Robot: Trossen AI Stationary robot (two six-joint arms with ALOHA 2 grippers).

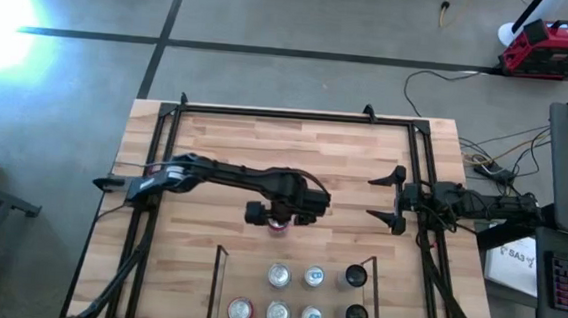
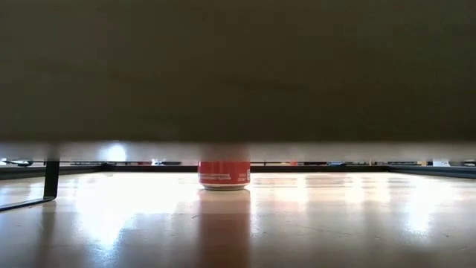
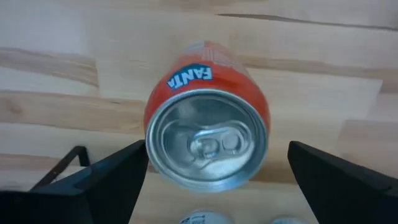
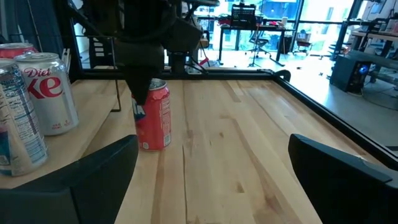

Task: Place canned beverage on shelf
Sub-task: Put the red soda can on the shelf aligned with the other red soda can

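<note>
An orange-red Fanta can (image 1: 278,226) stands upright on its base on the wood table, mid-table; it also shows in the left wrist view (image 3: 207,134), the right wrist view (image 4: 153,115) and the low view (image 2: 224,176). My left gripper (image 3: 214,171) is open above it, pointing down, one finger on each side of the can's top. The shelf (image 1: 297,262), a bay between two thin black rails at the near edge, holds several cans. My right gripper (image 1: 393,199) is open and empty at the table's right side. My left gripper stands over the can's top rim (image 3: 152,158) from above with its fingers apart. One finger (image 3: 121,171) lies right beside the rim, and I cannot tell whether it touches. The other finger (image 3: 323,177) stands clear of the can.
Silver, red and dark cans (image 1: 279,275) stand in two rows in the shelf; Diet Coke cans (image 4: 46,93) show close to my right gripper's view. A large black frame (image 1: 287,113) runs round the tabletop. Bare wood lies at the far half (image 1: 285,144).
</note>
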